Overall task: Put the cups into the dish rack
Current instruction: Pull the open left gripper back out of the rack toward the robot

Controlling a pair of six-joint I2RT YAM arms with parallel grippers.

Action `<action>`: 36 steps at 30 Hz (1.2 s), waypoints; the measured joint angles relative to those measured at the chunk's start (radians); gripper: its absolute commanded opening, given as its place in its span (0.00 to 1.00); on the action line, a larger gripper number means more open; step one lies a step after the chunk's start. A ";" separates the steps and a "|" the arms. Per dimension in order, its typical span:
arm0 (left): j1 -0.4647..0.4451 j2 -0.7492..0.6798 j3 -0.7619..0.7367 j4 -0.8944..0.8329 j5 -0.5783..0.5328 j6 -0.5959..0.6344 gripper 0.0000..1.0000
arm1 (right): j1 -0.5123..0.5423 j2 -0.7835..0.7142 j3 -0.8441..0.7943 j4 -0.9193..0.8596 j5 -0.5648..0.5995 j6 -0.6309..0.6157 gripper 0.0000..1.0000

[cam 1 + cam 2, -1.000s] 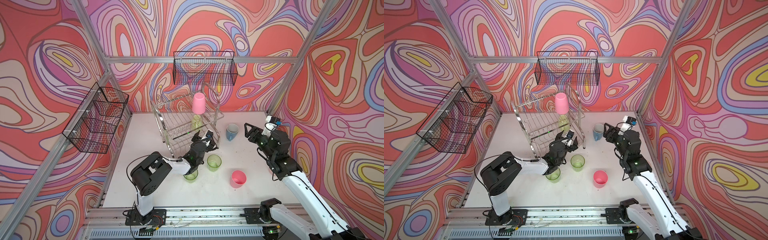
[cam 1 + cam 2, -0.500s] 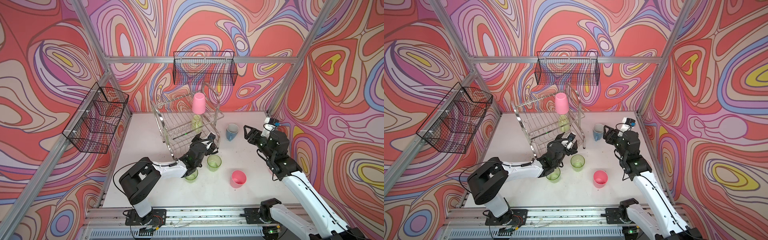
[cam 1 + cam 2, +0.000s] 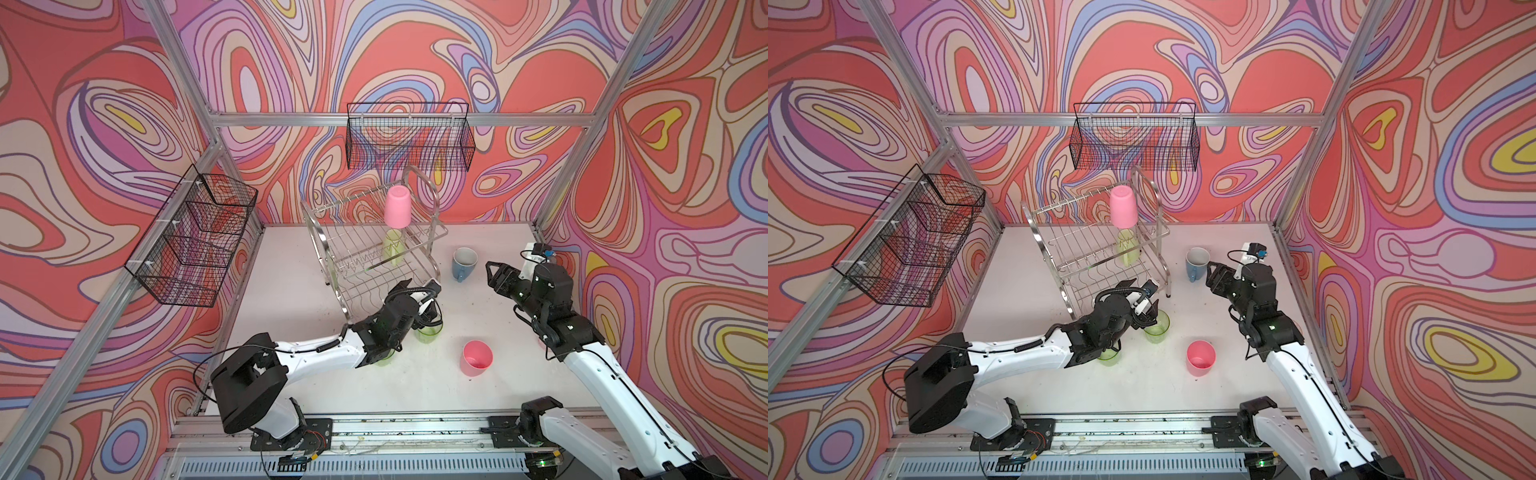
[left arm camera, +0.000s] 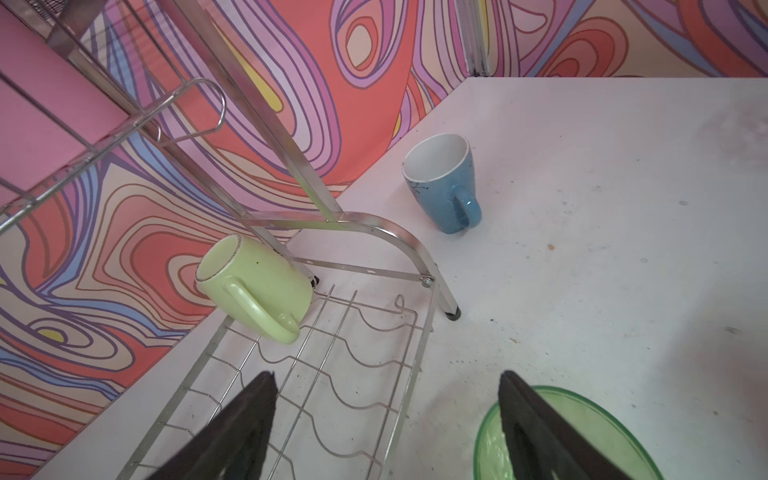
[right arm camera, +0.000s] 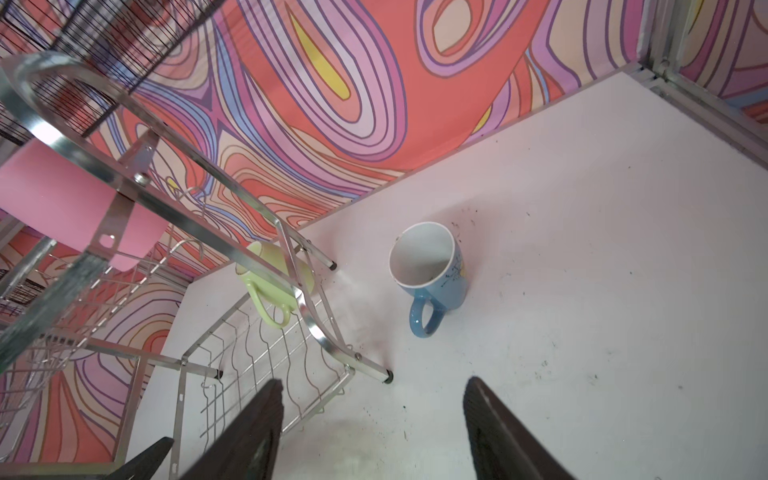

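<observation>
Grippers: we see the left gripper (image 4: 385, 376) spread wide over a clear green plastic cup (image 4: 606, 436), and the right gripper (image 5: 374, 380) wide and empty, facing a blue white-lined ceramic mug (image 5: 432, 278).
Handling: the green cup looks light, thin and slick; we would pinch its rim wall.
Count: seven cups visible, two in the shiny silver wire dish rack (image 3: 353, 245), five on the white table (image 3: 291, 316).

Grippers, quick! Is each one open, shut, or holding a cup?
Left gripper: open, empty, well above the clear green plastic cup.
Right gripper: open, empty.
</observation>
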 measured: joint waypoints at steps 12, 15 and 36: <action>-0.090 -0.198 0.000 -0.351 0.086 -0.130 0.86 | 0.000 0.090 0.092 -0.156 -0.004 0.010 0.66; -0.101 -0.247 0.000 -0.441 0.116 -0.187 0.85 | 0.000 0.109 0.131 -0.225 -0.003 0.009 0.65; -0.127 -0.287 0.122 -1.078 0.282 -0.515 0.81 | 0.000 0.094 0.111 -0.394 -0.087 0.017 0.57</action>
